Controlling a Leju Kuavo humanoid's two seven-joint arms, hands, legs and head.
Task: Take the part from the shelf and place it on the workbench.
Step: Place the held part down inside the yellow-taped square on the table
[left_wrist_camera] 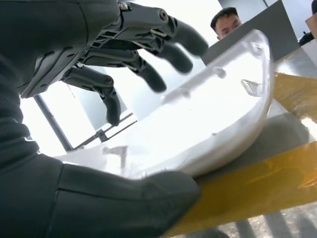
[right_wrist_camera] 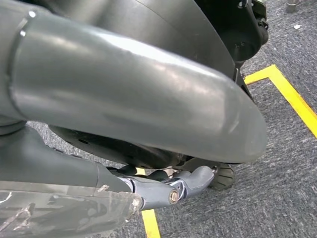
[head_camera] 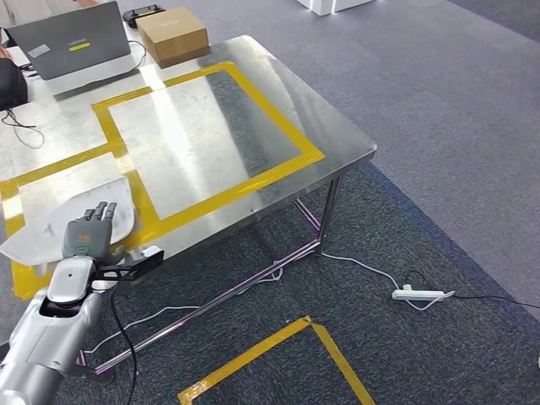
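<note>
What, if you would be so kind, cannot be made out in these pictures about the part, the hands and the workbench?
- Left robot hand and white part: whether its fingers touch it; in the head view the hand covers the contact, and the left wrist view is overexposed.
- Right robot hand: open or shut; the right wrist view shows grey covers and carpet.
- Workbench: its left side is cut off by the head view's edge.
- Laptop label: too small.

No legible text, numbers or signs. The laptop (head_camera: pixel 70 38) lid carries a small logo and a yellow-green sticker, both too small to read. The back of the left hand (head_camera: pixel 89 232) bears a small mark, also unreadable. The cardboard box (head_camera: pixel 173 35) shows no print.
</note>
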